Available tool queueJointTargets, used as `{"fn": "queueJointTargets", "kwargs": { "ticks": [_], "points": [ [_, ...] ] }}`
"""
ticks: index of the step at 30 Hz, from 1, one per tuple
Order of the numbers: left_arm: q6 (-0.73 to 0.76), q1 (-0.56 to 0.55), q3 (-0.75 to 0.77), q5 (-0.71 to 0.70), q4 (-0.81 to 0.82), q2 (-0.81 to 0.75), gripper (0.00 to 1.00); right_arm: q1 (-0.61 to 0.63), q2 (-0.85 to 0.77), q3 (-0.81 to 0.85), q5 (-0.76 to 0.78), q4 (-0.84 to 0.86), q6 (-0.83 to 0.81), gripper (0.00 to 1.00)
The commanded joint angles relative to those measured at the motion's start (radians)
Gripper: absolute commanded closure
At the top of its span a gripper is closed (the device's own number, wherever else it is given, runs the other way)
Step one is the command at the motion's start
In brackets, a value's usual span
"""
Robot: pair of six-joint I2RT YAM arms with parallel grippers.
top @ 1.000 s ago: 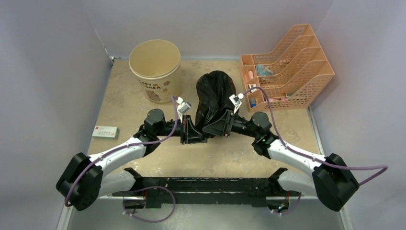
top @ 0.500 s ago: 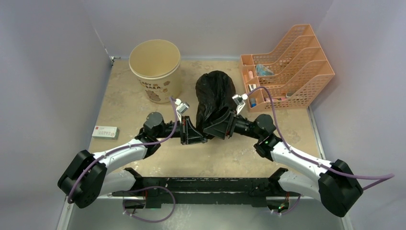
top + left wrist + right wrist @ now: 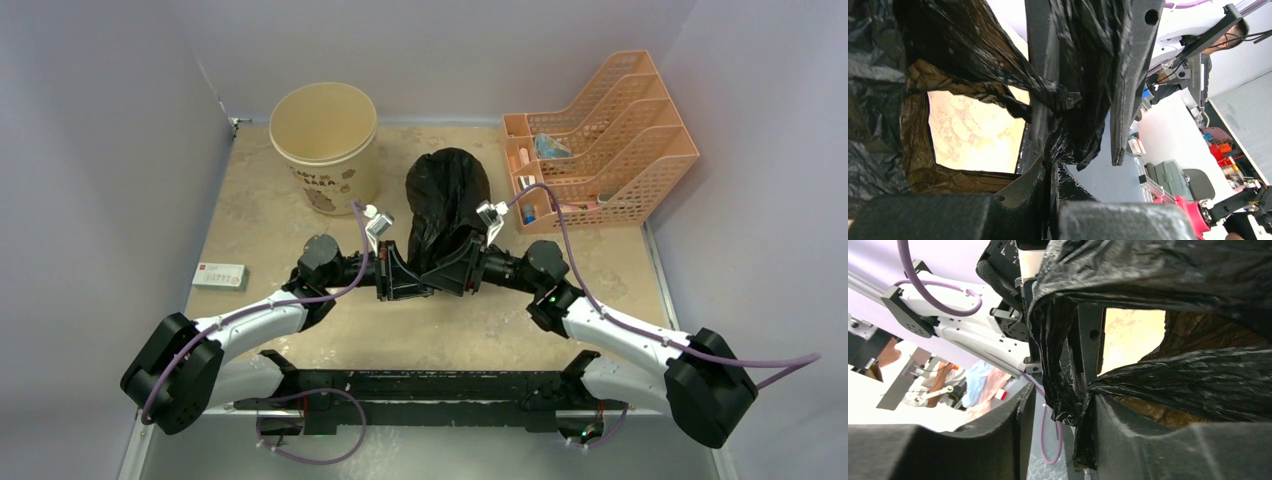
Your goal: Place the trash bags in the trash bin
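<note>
Being pinched by the left gripper (image 3: 418,282), the trash bag (image 3: 447,195) must also be clamped by the spread right gripper (image 3: 445,278) before being lifted toward eleven o'clock.

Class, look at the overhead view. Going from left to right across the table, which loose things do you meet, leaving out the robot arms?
box → bin → bag → organiser
</note>
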Motion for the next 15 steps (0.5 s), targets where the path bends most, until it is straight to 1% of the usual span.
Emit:
{"fn": "queueJointTargets", "kwargs": {
  "ticks": [1, 3, 5, 6, 7, 8, 10, 12, 13, 15],
  "points": [
    [-0.003, -0.008, 0.017, 0.000, 0.067, 0.001, 1.00, 0.012, -0.006, -0.003, 0.042, 0.070, -0.015, 0.60],
    [0.005, -0.008, 0.022, 0.006, 0.052, 0.001, 1.00, 0.011, -0.006, 0.002, 0.045, 0.079, -0.012, 0.65],
    [0.010, -0.009, 0.021, 0.010, 0.039, -0.002, 1.00, 0.012, 0.000, 0.009, 0.057, 0.074, -0.008, 0.75],
    [0.011, -0.010, 0.017, 0.009, 0.038, -0.006, 1.00, 0.012, 0.004, 0.009, 0.061, 0.077, -0.006, 0.78],
    [0.012, -0.011, 0.011, 0.006, 0.038, -0.011, 1.00, 0.011, 0.009, 0.011, 0.063, 0.078, -0.006, 0.78],
    [0.012, -0.011, 0.008, 0.003, 0.037, -0.019, 1.00, 0.011, 0.014, 0.014, 0.064, 0.074, -0.006, 0.75],
    [0.013, -0.011, 0.005, -0.004, 0.030, -0.030, 1.00, 0.012, 0.027, 0.020, 0.051, 0.075, -0.007, 0.61],
    [0.019, -0.011, 0.008, -0.007, 0.019, -0.035, 1.00, 0.012, 0.034, 0.016, 0.033, 0.095, -0.001, 0.51],
    [0.022, -0.012, 0.009, -0.007, 0.015, -0.035, 1.00, 0.011, 0.037, 0.016, 0.026, 0.101, -0.001, 0.48],
    [0.019, -0.012, 0.013, -0.007, 0.017, -0.031, 1.00, 0.012, 0.044, 0.020, 0.010, 0.100, -0.009, 0.46]
  ]
}}
